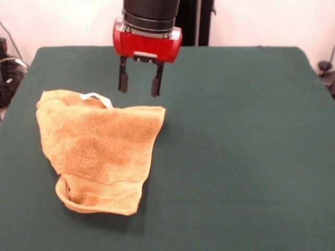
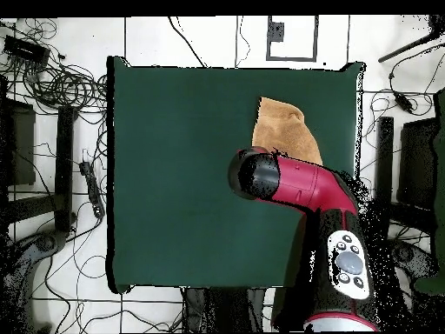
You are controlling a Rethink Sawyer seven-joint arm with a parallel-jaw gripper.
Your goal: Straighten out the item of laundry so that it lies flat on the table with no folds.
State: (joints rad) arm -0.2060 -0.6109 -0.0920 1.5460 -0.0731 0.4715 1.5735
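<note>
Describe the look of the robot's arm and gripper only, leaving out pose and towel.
In the front view the gripper has a glossy red rounded body with a pale strip on its face, under a black cylindrical wrist, and two slim black fingers with squared tips. From overhead, the arm is a thick red shell with a black round end cap, and a grey oval button panel sits on a black section.

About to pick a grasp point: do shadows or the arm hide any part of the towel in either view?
Front view: the towel shows whole under even light, with only a soft shadow along its near and right edges on the table; the open gripper hangs clear behind it. Overhead view: the arm covers the towel's lower part.
</note>
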